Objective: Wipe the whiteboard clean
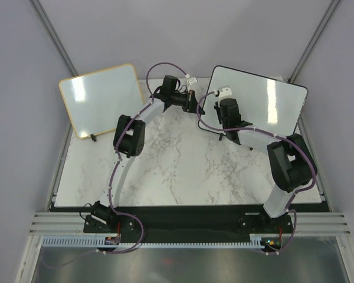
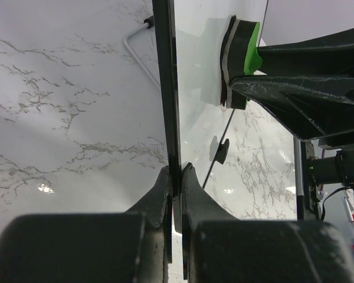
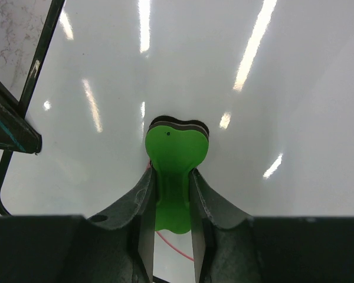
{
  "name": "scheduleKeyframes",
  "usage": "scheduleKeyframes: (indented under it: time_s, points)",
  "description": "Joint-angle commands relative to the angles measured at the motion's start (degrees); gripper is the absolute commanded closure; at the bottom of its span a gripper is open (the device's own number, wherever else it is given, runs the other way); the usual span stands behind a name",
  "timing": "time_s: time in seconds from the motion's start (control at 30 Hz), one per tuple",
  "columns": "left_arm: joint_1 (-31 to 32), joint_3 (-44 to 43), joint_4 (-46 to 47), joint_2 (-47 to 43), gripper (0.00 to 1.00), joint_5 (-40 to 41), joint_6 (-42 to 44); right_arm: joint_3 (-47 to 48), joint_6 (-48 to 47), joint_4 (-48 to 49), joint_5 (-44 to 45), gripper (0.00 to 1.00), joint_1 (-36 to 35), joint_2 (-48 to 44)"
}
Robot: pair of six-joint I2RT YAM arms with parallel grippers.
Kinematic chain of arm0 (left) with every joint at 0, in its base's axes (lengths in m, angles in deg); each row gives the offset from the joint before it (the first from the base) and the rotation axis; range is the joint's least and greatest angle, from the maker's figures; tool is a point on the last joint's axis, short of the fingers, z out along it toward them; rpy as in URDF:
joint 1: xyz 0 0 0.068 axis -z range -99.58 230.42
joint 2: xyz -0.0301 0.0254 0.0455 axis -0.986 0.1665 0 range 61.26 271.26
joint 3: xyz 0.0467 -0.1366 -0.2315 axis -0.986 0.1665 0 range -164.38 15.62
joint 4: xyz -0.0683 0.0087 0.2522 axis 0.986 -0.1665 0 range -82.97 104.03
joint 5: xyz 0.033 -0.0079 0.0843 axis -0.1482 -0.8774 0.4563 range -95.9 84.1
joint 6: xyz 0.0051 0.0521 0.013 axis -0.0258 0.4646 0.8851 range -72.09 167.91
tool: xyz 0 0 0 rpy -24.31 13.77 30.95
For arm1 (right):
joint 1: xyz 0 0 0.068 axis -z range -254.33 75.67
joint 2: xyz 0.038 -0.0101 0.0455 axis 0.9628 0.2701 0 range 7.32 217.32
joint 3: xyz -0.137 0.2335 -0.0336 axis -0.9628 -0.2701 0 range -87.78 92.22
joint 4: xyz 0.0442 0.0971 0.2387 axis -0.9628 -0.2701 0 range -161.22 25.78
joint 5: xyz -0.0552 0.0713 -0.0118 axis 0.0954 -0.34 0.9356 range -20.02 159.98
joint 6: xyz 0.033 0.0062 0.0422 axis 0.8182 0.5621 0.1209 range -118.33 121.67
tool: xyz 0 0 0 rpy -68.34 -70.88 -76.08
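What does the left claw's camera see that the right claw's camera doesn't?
Only the left wrist view: the board's wire leg.

Only the right wrist view: bright light streaks shining on the board, and a thin red line low between the fingers.

Both: the white board face, with the right claw holding the green eraser against it, the left claw pinching the board by its black edge, and the marble table.
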Motion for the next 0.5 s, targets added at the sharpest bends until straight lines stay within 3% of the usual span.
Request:
scheduleKeyframes:
  time_s: [0.0,0.33,0.47]
  points:
    - [0.9,-1.9,2.6,-1.2,0.98,1.7,2.4,-2.6,1.5,-3.3,-2.3,1.00,-1.6,0.9]
    - [0.8,-2.1,2.3,-1.5,0.98,1.8,2.5,0.7,1.7,-11.8,-2.4,1.00,-1.9,1.3]
    - [0.7,-1.9,1.7,-1.6,0.98,1.7,3.0,1.8,1.1,-12.8,9.6,1.00,-0.4,-0.2]
